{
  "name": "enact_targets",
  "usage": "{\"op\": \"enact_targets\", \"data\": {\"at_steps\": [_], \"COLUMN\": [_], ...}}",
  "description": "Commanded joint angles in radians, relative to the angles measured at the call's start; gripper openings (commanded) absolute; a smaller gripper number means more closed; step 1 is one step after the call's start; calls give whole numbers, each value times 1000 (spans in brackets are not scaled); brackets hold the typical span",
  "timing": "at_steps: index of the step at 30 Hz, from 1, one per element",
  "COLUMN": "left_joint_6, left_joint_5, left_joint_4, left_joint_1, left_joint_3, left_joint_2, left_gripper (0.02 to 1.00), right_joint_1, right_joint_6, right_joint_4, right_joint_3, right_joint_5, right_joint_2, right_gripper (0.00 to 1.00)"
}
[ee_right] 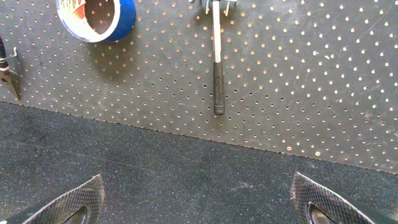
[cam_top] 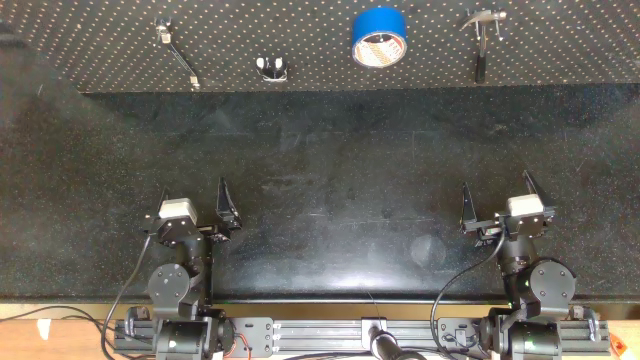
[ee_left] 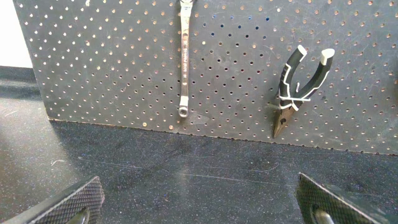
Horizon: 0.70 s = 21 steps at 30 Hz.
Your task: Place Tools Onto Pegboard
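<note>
On the black pegboard [cam_top: 90,45] at the back hang a silver wrench [cam_top: 177,52] [ee_left: 184,59], black-and-white pliers [cam_top: 271,68] [ee_left: 297,90], a roll of blue tape [cam_top: 379,37] [ee_right: 96,17] and a hammer [cam_top: 482,38] [ee_right: 217,59]. My left gripper [cam_top: 194,206] [ee_left: 199,208] sits near the front left of the dark mat, open with nothing between its fingers. My right gripper [cam_top: 498,204] [ee_right: 199,208] rests near the front right, also open with nothing held.
The black mat [cam_top: 330,180] stretches from the pegboard's foot to the arms' bases. A wooden tabletop edge [cam_top: 60,322] and cables run along the front by the arm mounts.
</note>
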Motion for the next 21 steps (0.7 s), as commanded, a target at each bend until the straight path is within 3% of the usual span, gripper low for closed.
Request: {"op": "enact_targets", "data": {"at_steps": [1, 12, 21], "left_joint_6": [13, 13, 13], "left_joint_5": [6, 6, 6], "left_joint_4": [-8, -8, -8], "left_joint_1": [4, 4, 4], "left_joint_3": [-2, -2, -2], "left_joint_2": [-8, -8, -8], "left_gripper": [996, 996, 996], "right_joint_1": [2, 166, 158], "right_joint_6": [1, 1, 1], "right_joint_4": [-6, -6, -6], "right_joint_3": [-2, -2, -2], "right_joint_5": [2, 2, 2], "right_joint_2": [-12, -12, -12], "right_gripper": [976, 974, 976]}}
